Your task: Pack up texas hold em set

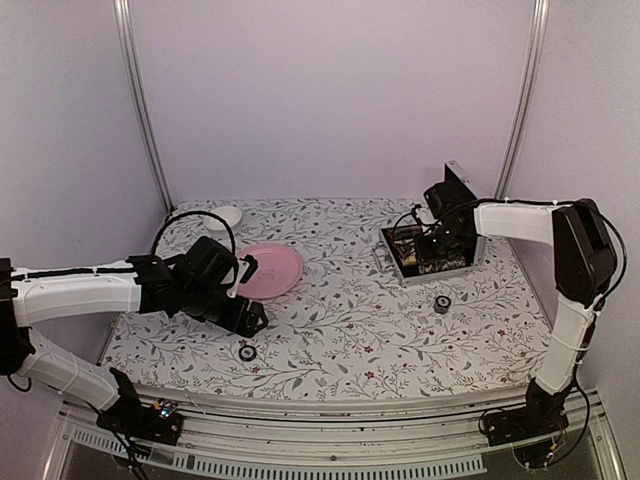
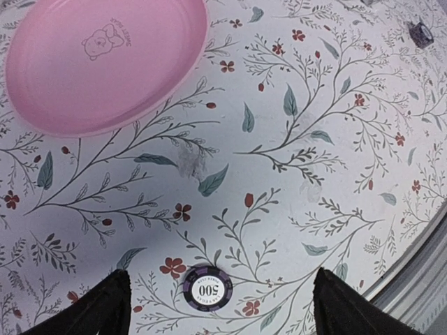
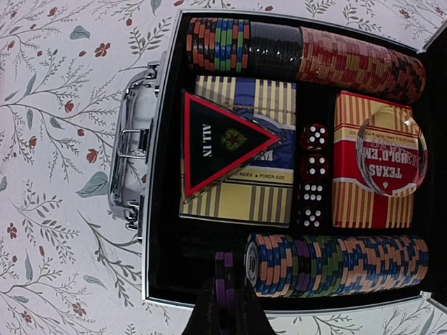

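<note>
The left gripper [image 2: 220, 296] hangs wide open over the table [image 2: 293, 174], holding nothing. A 500 chip [image 2: 207, 286] lies flat on the cloth between its fingers, touching neither. The pink plate [image 2: 105, 63] sits at 11 o'clock from that chip.

The right gripper [image 3: 225, 307] is closed on a few purple chips [image 3: 223, 276] at the case's [image 3: 167, 251] 6 o'clock edge. From above, the case sits at the table's 2 o'clock, with a short stack of chips loose at its 6 o'clock.
</note>
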Motion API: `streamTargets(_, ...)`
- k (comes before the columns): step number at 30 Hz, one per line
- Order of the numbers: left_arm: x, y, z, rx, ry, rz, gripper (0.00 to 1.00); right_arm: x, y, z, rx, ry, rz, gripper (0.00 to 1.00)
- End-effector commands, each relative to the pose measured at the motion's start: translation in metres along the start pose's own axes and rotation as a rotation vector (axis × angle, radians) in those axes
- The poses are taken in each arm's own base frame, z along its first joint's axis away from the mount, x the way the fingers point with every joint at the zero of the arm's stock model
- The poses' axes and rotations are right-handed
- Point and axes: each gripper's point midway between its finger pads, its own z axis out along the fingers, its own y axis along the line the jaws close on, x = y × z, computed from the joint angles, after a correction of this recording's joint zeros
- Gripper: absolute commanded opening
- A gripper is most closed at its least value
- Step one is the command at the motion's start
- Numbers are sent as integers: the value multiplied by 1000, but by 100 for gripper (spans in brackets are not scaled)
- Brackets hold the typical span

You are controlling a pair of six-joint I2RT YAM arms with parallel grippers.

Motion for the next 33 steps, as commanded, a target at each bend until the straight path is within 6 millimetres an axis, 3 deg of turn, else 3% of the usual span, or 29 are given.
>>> streamTargets(1,0,4,-2,3,-11,-14,90,-4,-14,7,60,12,-38,2)
streamTargets(15,3,3,2,6,6,-5,91,1,-32,17,107,41,-18,3)
streamTargets(18,4,3,2,7,9,-4,91,1,-36,17,125,41,-12,17)
streamTargets(23,5,4,2,5,17,2,91,1,-38,17,132,41,-10,27)
streamTargets(29,11,4,2,3,48,0,91,-5,-35,10,116,21,-6,32)
streamTargets(33,29,11,2,-31,128,-50,89,-19,-26,-10,61,-28,6,38)
